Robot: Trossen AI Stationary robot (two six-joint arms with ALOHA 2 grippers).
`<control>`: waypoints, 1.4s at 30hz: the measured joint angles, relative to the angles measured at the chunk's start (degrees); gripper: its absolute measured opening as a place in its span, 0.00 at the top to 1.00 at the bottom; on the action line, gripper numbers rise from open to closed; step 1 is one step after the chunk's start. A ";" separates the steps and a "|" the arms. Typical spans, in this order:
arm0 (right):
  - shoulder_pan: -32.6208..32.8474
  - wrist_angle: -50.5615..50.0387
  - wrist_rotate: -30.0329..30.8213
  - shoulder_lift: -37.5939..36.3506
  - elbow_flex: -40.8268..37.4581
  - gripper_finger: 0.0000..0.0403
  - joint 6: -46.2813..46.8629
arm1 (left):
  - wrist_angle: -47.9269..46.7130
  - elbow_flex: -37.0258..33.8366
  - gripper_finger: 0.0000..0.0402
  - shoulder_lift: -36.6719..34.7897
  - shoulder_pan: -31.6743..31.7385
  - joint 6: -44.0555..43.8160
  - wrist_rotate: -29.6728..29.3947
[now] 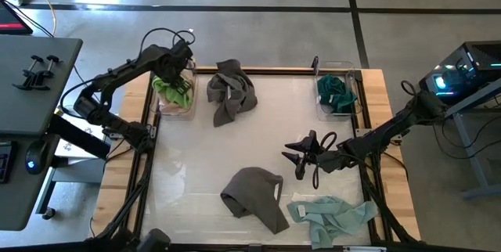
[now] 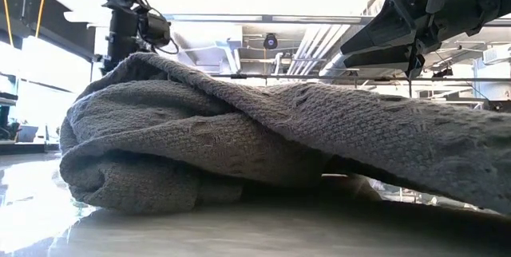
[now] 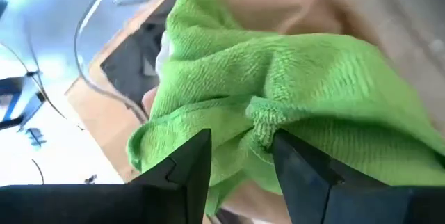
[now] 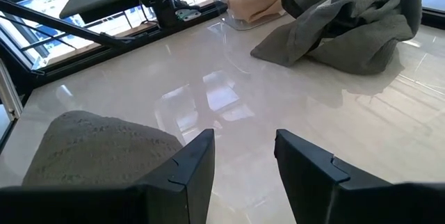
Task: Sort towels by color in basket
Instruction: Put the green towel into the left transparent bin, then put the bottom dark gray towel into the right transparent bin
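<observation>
High view, stock of towels, placed relative to the left clear bin (image 1: 163,105) at the table's far left corner.

In the bin: one lime green towel (image 1: 172,89) on top, with a pale pink or cream cloth (image 4: 252,4) under it, seen from the right wrist view. Whether that is one cloth or two cannot be told.

The left gripper (image 1: 182,63) hangs over the bin. In the left wrist view its fingers stand apart with a fold of the lime towel between them; whether they pinch it or have let go cannot be told.

Just beside the bin, on the table: one dark grey towel (image 1: 231,89), crumpled.

Across the table, far right corner: a second clear bin (image 1: 354,100) holding one dark teal towel (image 1: 337,91).

Well away, near edge: a second dark grey towel (image 1: 254,197), and touching it one pale mint towel (image 1: 333,217).

The right gripper (image 1: 297,158) hovers over bare table between the near grey towel and the teal bin, jaws parted, holding nothing.

Judged progress: about half. Three or four cloths binned; three left loose: two grey, one mint.
</observation>
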 joint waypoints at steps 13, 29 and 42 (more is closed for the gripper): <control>0.04 0.01 0.04 0.00 0.02 0.63 0.18 | 13.96 -6.76 0.83 3.76 3.60 2.12 4.03; 0.04 -0.01 0.02 0.00 0.02 0.63 0.01 | 3.39 0.54 0.52 0.78 2.24 1.55 4.87; 1.93 -8.83 -7.84 -3.46 0.02 0.63 2.55 | 6.13 2.42 0.51 -17.34 -15.16 -4.55 3.05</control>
